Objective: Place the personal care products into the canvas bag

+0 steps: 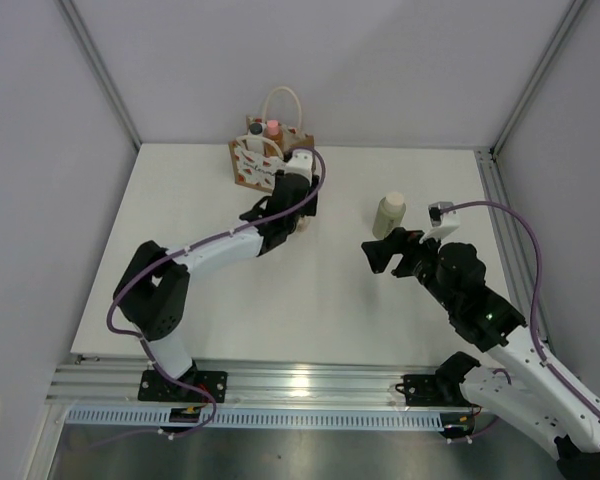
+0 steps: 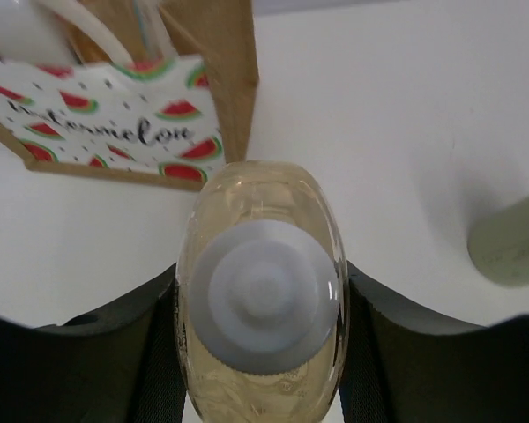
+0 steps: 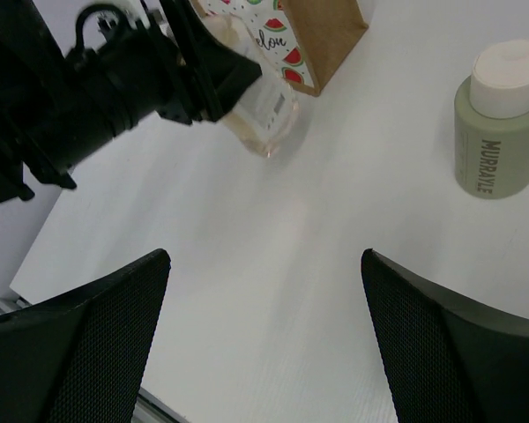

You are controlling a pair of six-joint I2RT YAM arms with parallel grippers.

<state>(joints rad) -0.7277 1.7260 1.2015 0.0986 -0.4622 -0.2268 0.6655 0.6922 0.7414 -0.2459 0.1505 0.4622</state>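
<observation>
Left gripper [image 2: 260, 352]: fingers clamped on the sides of the amber bottle [image 2: 260, 291], whose white cap faces the wrist camera. A side grip like this probably keeps it upright for lowering.
Amber bottle: just beside the bag [image 1: 260, 165], on its right. It is lifted off the table [image 1: 230, 300].
Bag: stands open at the far edge, left of middle, handles up, likely so things can drop in from above.
Inside bag: jar [image 1: 255, 128] and peach bottle [image 1: 273, 127], tops above the rim.
Olive bottle [image 1: 388, 215]: upright, right of middle, well apart from the bag, untouched.
Right gripper [image 3: 264, 264]: fingers wide apart, nothing between them, near the olive bottle. It probably holds off to keep the arms apart.
Top view and left wrist: what is already in the bag.
Left wrist only: both fingers touching the amber bottle.
Right wrist only: the amber bottle's clear body below the left fingers, and the olive bottle's lettering.
</observation>
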